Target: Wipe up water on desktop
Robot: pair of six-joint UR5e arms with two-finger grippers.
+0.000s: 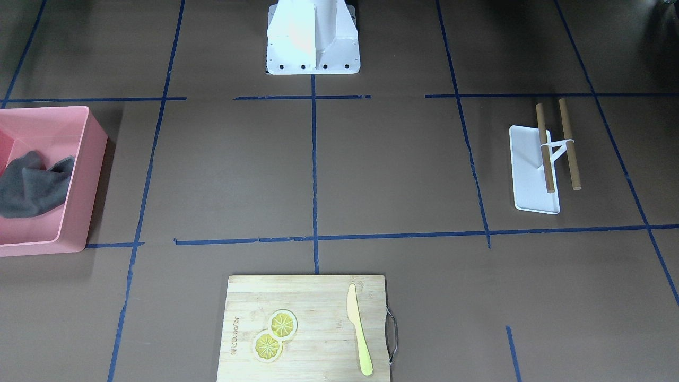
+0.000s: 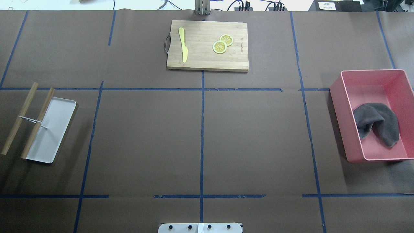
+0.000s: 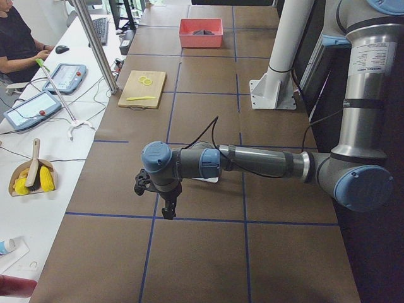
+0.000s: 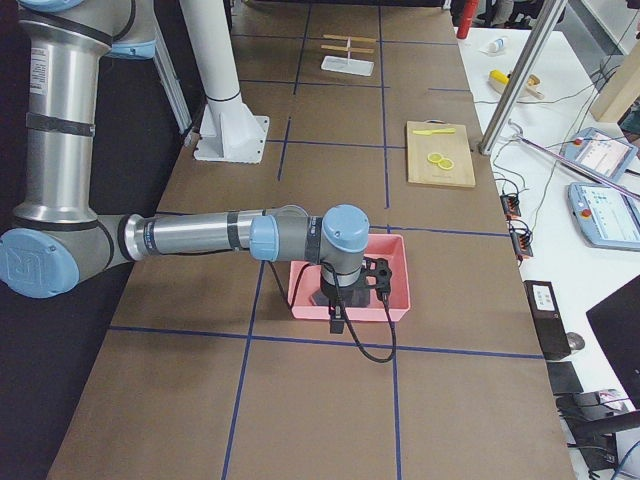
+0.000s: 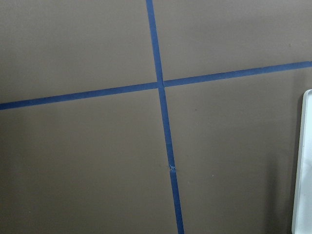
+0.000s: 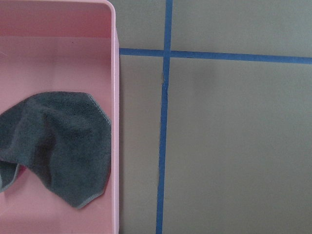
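The desktop (image 2: 145, 139) is a wide dark-brown surface with blue tape lines; I see no water on it in any view. A grey cloth (image 2: 376, 124) lies crumpled in a pink bin (image 2: 339, 123) at the robot's right; it also shows in the right wrist view (image 6: 53, 146). My right gripper (image 4: 335, 325) hangs above the bin's near edge and shows only in the exterior right view, so I cannot tell its state. My left gripper (image 3: 168, 213) hangs over bare desktop near a white tray and shows only in the exterior left view, so I cannot tell its state.
A bamboo cutting board (image 2: 207, 61) with two lemon slices (image 2: 220, 47) and a yellow knife (image 2: 183, 45) sits at the far middle. A white tray (image 2: 55, 129) with two wooden rods (image 2: 19, 118) lies at the left. An operator (image 3: 16, 38) sits beyond the table.
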